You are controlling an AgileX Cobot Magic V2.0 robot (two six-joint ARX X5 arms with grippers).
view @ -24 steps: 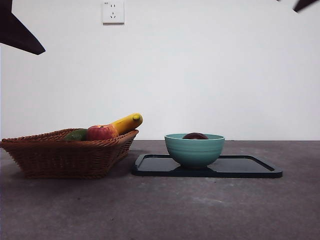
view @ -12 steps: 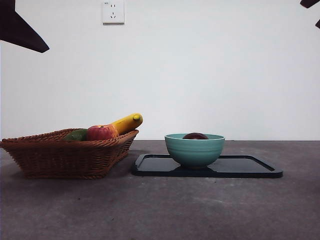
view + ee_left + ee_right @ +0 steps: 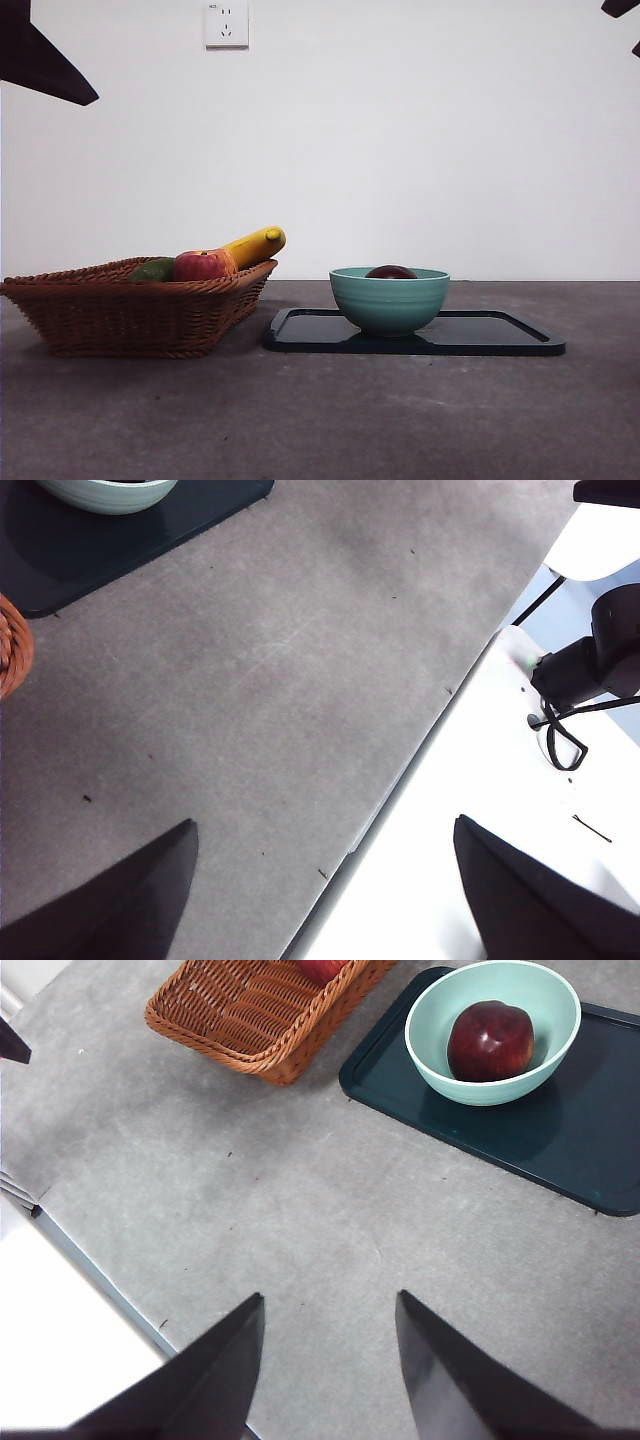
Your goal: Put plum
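Note:
The dark maroon plum (image 3: 391, 272) lies in a teal bowl (image 3: 389, 300) on a dark tray (image 3: 500, 335); only its top shows over the rim. In the right wrist view the plum (image 3: 490, 1040) sits whole inside the bowl (image 3: 430, 1020). My right gripper (image 3: 330, 1300) is open and empty, high above bare table, well away from the bowl. My left gripper (image 3: 322, 840) is open and empty, over the table's edge, far from the bowl (image 3: 105, 495).
A wicker basket (image 3: 130, 315) left of the tray holds a red-yellow apple (image 3: 203, 266), a banana (image 3: 255, 243) and a green fruit (image 3: 152, 270). Dark arm tips show at the top left (image 3: 45, 65) and top right (image 3: 620, 8) corners. A wall socket (image 3: 226, 23) is behind.
The dark arm tips at the top corners shifted slightly a second ago and have held still since. The plum, bowl, tray and basket have not moved.

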